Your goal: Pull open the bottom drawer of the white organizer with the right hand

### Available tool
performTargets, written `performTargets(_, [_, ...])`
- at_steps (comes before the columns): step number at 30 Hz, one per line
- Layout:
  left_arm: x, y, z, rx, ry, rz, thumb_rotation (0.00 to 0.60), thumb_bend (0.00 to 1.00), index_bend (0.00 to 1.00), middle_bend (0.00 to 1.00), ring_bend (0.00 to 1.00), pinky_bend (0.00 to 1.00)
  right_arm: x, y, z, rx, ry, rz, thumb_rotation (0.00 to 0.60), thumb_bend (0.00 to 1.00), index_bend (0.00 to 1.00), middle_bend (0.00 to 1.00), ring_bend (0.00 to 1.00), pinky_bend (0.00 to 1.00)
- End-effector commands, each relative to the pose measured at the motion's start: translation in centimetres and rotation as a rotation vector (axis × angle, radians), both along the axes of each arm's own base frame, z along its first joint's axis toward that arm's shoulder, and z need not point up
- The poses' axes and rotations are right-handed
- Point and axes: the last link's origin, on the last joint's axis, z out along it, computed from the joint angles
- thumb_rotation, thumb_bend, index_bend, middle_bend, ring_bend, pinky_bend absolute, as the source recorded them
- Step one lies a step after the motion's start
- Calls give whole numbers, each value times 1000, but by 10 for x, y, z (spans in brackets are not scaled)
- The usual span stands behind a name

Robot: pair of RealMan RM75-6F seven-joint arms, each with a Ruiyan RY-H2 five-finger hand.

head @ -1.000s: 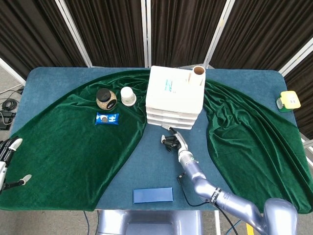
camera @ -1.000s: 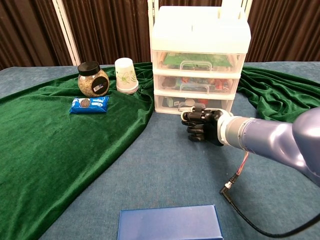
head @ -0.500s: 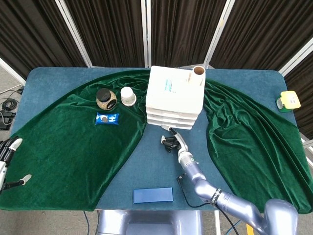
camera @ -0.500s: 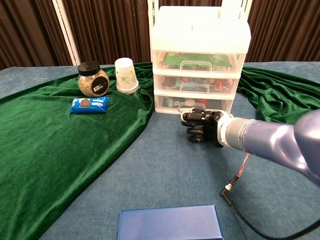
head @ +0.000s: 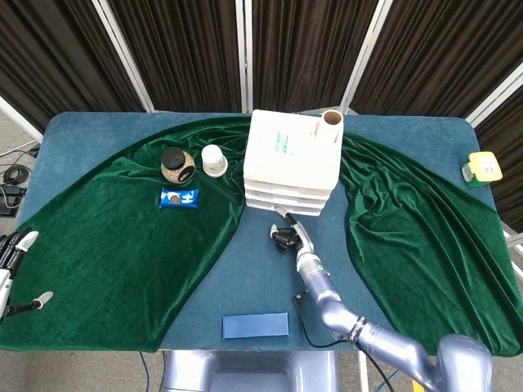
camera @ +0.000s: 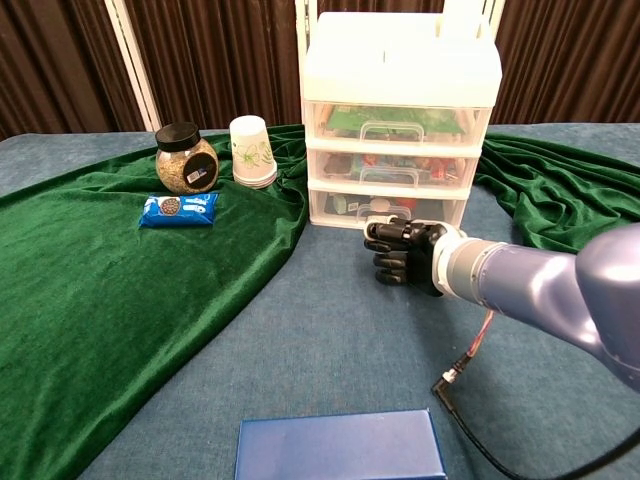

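The right hand (camera: 405, 256), fingers curled on nothing just before the bottom drawer (camera: 388, 208), could miss its handle and drag the whole organizer (camera: 400, 120)

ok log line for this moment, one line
phase: reach | right hand: fingers curled at bottom drawer front, grip unclear | drawer: closed | left hand: idle at table edge

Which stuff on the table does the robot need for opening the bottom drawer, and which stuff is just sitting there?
Needed for the job:
white organizer
bottom drawer
right robot hand, fingers curled just in front of that drawer

Just lying about:
jar with black lid
paper cup
cookie packet
blue box
green cloth
yellow-green thing at the far table edge
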Motion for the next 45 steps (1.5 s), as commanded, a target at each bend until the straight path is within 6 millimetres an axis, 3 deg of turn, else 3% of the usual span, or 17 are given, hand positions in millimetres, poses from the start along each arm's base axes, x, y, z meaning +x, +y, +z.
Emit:
performTargets(1, [0,1,-1,-4,1,2,600,111,0,0,0,0,1,-2,0,-11,-19,-12,600,573,136,899,959,904])
performTargets(8, [-1,1,-1,-8,-1,5,600,111,0,0,0,0,4,-4,-4,-9,-62,-39,600,583,146,899,959,904])
performTargets(17, [-3,3,-2,-15,-1,10,600,111,0,0,0,0,4,-3,-11,32,-129,-62,600,590,261,901,959,904])
performTargets(45, [0,0,-4,-24,8,0,600,112,0,0,0,0,-6,21,-7,66,-161,-43,600,589,288,900,959,904])
